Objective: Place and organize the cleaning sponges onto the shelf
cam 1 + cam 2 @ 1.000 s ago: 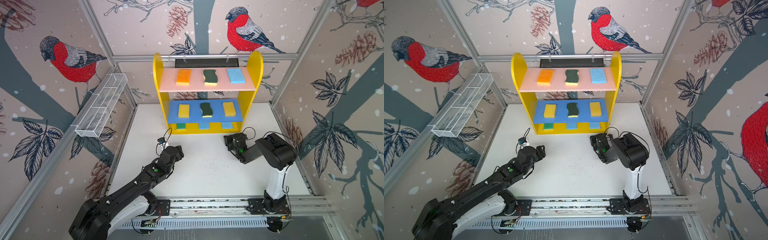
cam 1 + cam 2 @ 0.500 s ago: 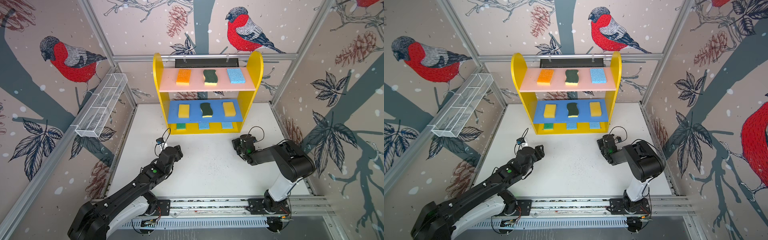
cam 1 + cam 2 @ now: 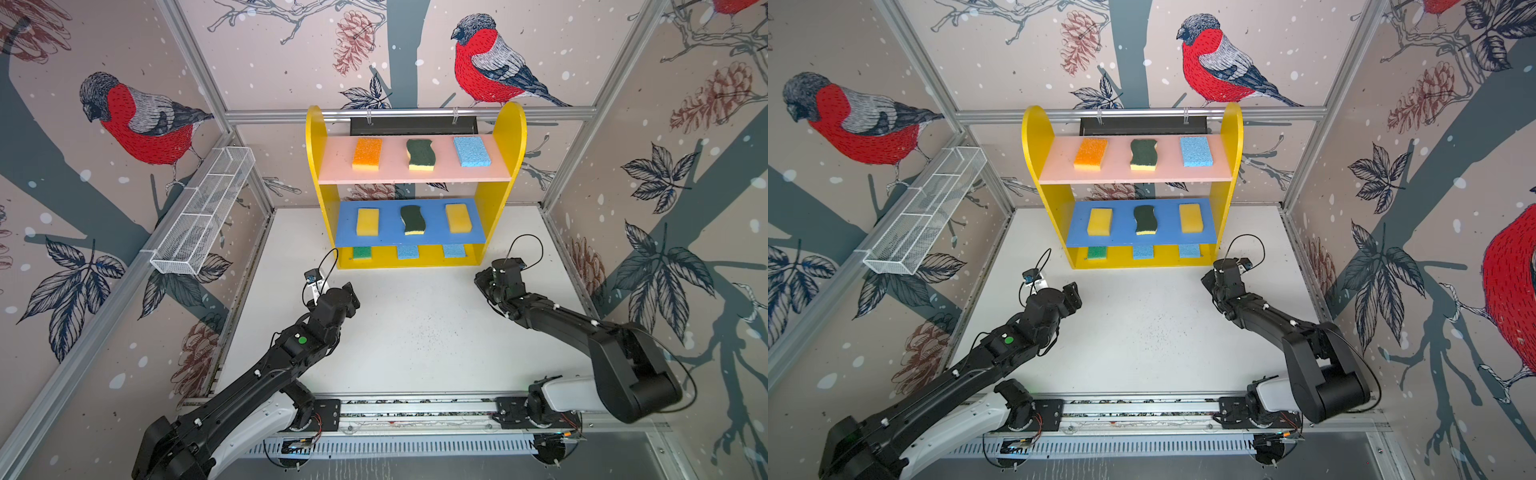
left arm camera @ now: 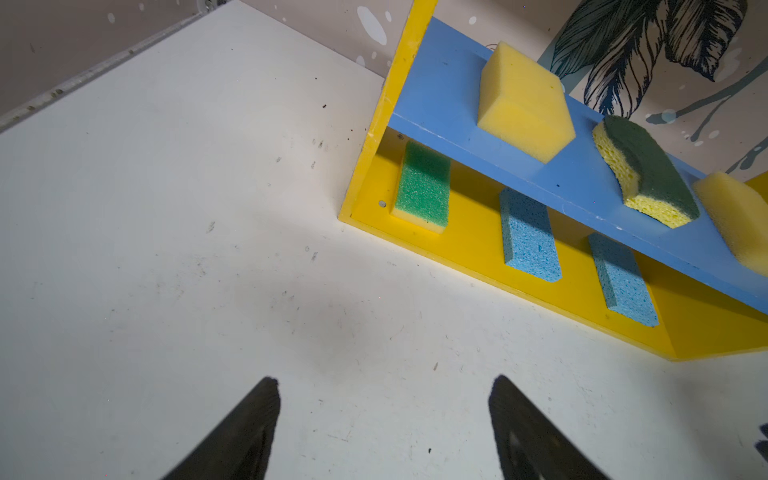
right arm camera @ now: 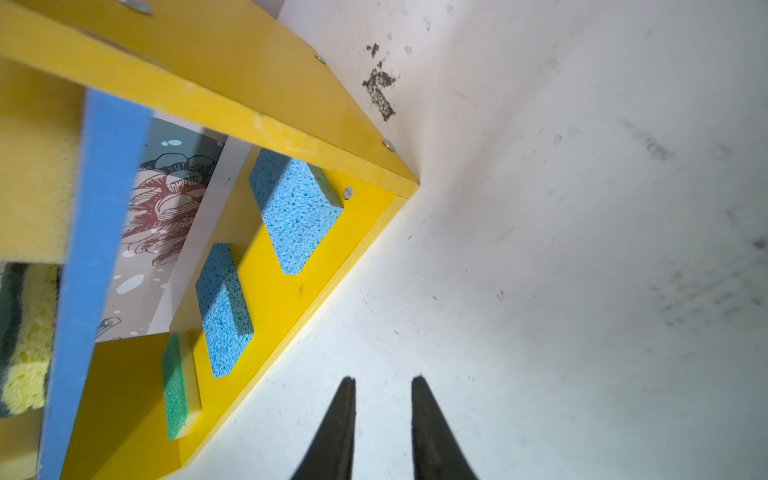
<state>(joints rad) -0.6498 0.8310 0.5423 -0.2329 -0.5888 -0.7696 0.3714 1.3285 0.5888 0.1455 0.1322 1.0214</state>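
The yellow shelf stands at the back of the white table. Its pink board carries an orange sponge, a wavy scourer and a light blue sponge. Two yellow sponges flank a second scourer on the blue board. On the base lie a green sponge and two light blue ones. My left gripper hangs open and empty, short of the shelf's front left corner. Off the front right corner, my right gripper is open by a narrow gap, also empty.
A white wire-mesh basket is fixed to the left wall. Patterned walls with aluminium posts close in the table on three sides. The arms' base rail runs along the front edge.
The right arm has swung right, away from the shelf's front, and its jaws have parted from shut. The left jaws have widened; that arm has hardly moved.
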